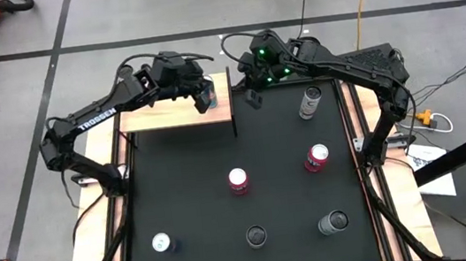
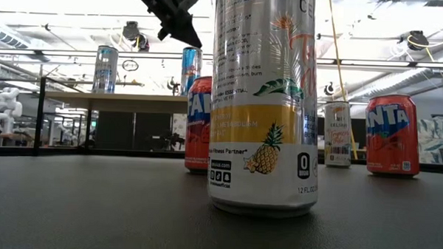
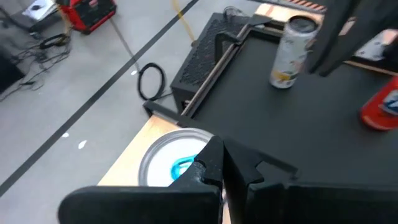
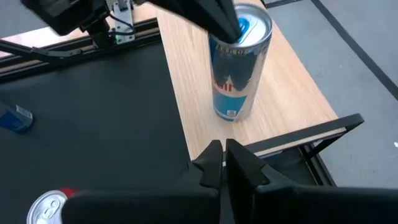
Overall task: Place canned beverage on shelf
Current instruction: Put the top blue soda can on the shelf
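Left jaws are pressed together, pinching nothing, and the left gripper (image 1: pixel 202 88) is hovering right over the top of the blue can (image 4: pixel 237 61) that is standing upright on the shelf (image 1: pixel 169 113). In the right wrist view the dark fingertips (image 4: pixel 225 25) are sitting at the can's rim, though whether they are touching it cannot be told. The can is resting near the shelf's end that faces the middle of the mat (image 1: pixel 250 200).

Right jaws are shut tight too, holding nothing; the right gripper (image 1: pixel 253 98) is hanging just beside that same shelf end, over the mat.

Out from the shelf, a pale can (image 1: pixel 310 101) is standing across the mat by the right arm. Two red cans (image 1: pixel 238 181) (image 1: pixel 316 157) are sitting farther out from the shelf, mid-mat. Three more cans are lining the mat's edge farthest from the shelf: a white-topped one (image 1: pixel 161 243), a dark-topped one (image 1: pixel 256 235), and a grey one (image 1: pixel 333 221).
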Controlling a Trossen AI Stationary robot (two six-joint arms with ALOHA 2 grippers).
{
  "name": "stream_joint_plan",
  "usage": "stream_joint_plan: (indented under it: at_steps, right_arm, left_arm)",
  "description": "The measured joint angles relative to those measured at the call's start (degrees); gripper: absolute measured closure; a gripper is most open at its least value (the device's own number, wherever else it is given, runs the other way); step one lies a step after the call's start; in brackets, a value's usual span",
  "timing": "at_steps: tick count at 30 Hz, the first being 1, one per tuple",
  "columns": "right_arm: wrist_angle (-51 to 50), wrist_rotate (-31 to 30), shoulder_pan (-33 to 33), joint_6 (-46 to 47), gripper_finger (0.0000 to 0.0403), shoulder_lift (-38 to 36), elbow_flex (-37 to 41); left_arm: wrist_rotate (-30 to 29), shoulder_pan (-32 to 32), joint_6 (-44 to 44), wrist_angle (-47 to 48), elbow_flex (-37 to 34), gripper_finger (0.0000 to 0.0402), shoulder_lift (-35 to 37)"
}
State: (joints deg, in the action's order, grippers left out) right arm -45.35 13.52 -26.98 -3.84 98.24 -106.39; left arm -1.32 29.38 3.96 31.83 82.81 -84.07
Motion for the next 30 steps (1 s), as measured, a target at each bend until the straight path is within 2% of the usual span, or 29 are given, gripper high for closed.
stream_joint_plan:
  at_steps: [21, 30]
  right_arm:
    - [-1.0, 0.1, 0.1, -0.3, 0.0403, 0.0, 0.0]
    - [-3.5, 0.1, 0.1, -0.3, 0.0403, 0.0, 0.0]
  left_arm:
    - [-2.7, 0.9, -0.4, 4.6, 0.2, 0.0401, 0.2]
    - [-5.7, 2.4, -0.5, 7.0, 0.2, 0.0401, 0.7]
